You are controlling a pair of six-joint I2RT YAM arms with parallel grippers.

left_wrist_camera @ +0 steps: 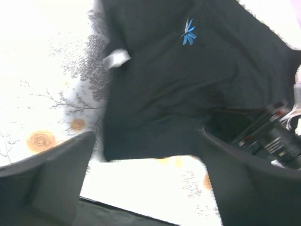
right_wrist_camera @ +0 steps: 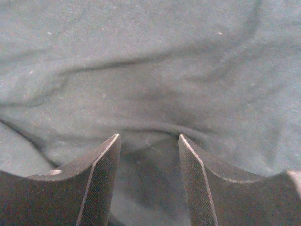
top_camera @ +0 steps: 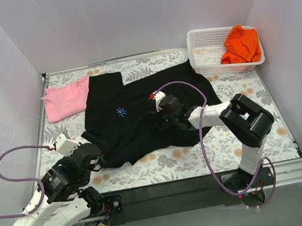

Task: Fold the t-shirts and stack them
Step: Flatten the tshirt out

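Top external: set high behind the arm bases, looking down and forward over the whole floral-printed counter [top_camera: 172,165]. Left wrist: raised well above the table at the near-left edge, tilted, facing across the large black cloth t-shirt [left_wrist_camera: 188,89]. Right wrist: pressed very close, filled edge to edge by that same cloth. Shared by all three: that shirt.

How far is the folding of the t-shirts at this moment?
Done: nothing stacked; the pink t-shirt lies aside, maybe folded. In hand: the black t-shirt, spread, right claw on it, left claw open at its edge. Left: the orange t-shirt, in the basket.
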